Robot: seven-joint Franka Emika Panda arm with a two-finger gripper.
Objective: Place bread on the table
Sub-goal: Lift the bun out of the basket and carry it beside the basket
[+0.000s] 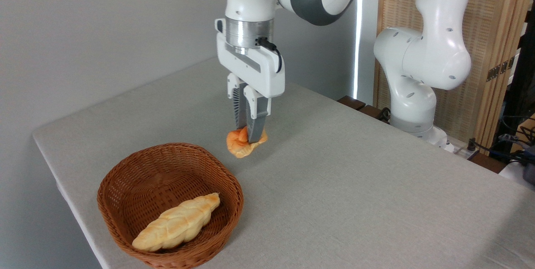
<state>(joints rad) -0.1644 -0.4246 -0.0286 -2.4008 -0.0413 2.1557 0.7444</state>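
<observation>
Bread (239, 145), the small orange bun, was clamped in the end effector (249, 138), out of the basket (125, 177) and in the air over the table (355, 185), not touching it. Only the lowering and the release seemed left. Open cloth lay all around, edges well apart, basket near.
</observation>
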